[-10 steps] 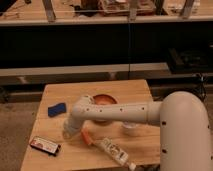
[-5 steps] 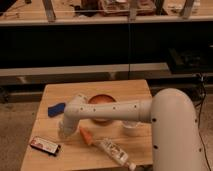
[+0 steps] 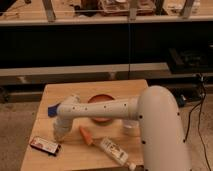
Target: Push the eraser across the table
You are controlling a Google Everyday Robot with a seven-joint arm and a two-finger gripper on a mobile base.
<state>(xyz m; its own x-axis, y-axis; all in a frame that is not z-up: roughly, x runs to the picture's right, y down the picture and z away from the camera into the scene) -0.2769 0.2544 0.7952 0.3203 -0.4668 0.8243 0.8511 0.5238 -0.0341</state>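
Lower left of frame, the pincer (image 3: 59, 136), fingers' state untellable, nears the eraser (image 3: 44, 145); an off-centre shove could send it off the table (image 3: 120, 87).

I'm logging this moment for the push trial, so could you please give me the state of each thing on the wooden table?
Flat black-sided eraser with white-and-red top: lying flat near the table's front-left edge.
Gripper: low over the table, just right of the eraser.
Blue rectangular block: flat, partly hidden behind the arm.
White labelled bottle: on its side.
Orange carrot-shaped object: lying flat.
Reddish-brown bowl: upright, partly hidden by the arm.
Light wooden plank table: level.
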